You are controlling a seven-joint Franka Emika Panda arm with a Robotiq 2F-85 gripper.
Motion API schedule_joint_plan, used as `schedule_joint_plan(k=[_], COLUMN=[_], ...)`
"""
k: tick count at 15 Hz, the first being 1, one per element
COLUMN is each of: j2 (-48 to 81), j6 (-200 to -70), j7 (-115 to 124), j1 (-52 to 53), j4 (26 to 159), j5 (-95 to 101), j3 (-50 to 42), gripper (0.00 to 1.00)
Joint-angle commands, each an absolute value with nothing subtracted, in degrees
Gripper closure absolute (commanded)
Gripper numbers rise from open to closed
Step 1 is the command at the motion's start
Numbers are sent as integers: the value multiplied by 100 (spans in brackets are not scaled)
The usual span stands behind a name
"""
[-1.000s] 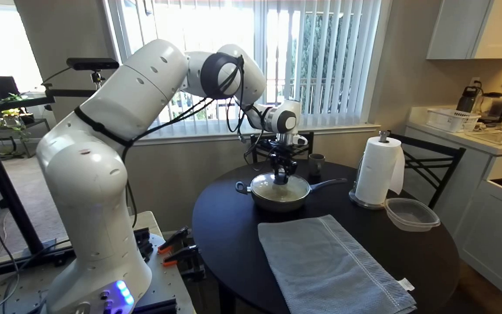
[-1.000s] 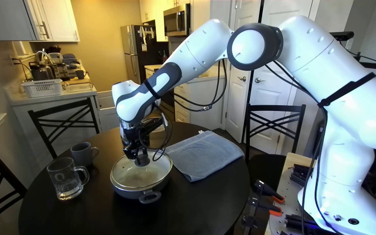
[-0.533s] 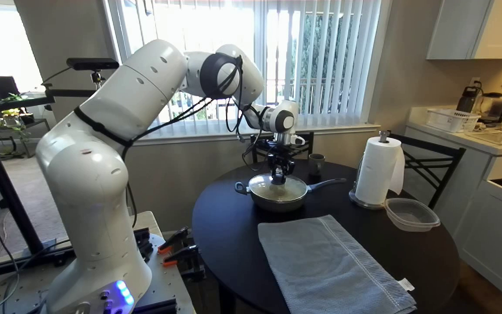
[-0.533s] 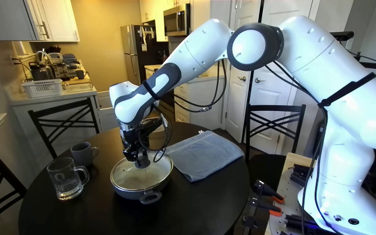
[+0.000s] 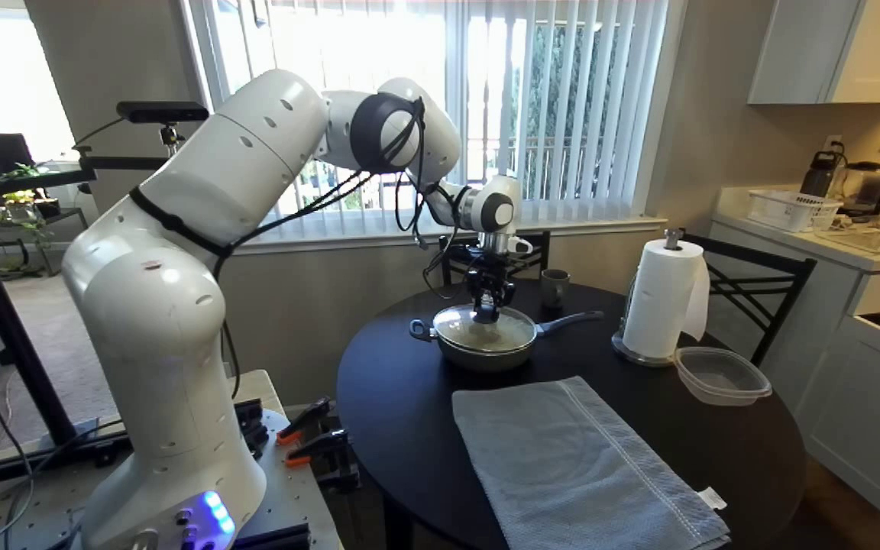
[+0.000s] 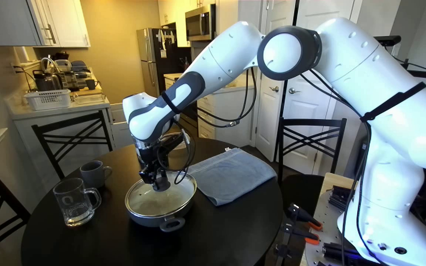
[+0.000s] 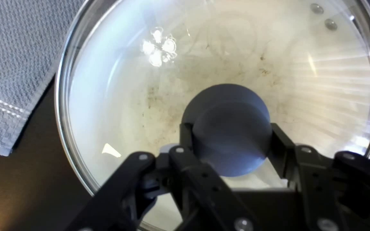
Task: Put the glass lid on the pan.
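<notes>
Because the glass lid (image 6: 154,202) covers the pan (image 5: 486,363) directly below the fingers (image 7: 281,147), the step in hand looks like final seating, with release not yet done. The fingers stand apart by only the breadth of the round dark knob (image 7: 231,133), touching both its sides and seemingly gripping it; whether the metal rim (image 7: 62,102) rests fully all round, I cannot tell. My judgement is that the next move calls for letting the glass lid settle, spreading the fingers clear of the knob, then rising straight up so nothing drags. Beneath them is a dark round table (image 6: 231,226). To one side of the fingers stand a glass beer mug (image 6: 73,203) and a grey coffee mug (image 6: 93,175); a folded grey-blue towel (image 5: 583,467) lies near the fingers, a paper towel roll (image 5: 664,302) and a clear plastic container (image 5: 715,389) sit farther off, and in an exterior view vertical blinds (image 5: 551,130) hang behind.
</notes>
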State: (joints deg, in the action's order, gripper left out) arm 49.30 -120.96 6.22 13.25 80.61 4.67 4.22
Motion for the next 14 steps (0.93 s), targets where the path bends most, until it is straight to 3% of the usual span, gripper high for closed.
schedule_joint_plan(k=[1,14], j2=[4957,5034], j6=[-12184,-12761], j7=[478,616], j1=[1331,1516], j4=[8137,8116], j5=[484,765], j3=[448,355], gripper=[67,67])
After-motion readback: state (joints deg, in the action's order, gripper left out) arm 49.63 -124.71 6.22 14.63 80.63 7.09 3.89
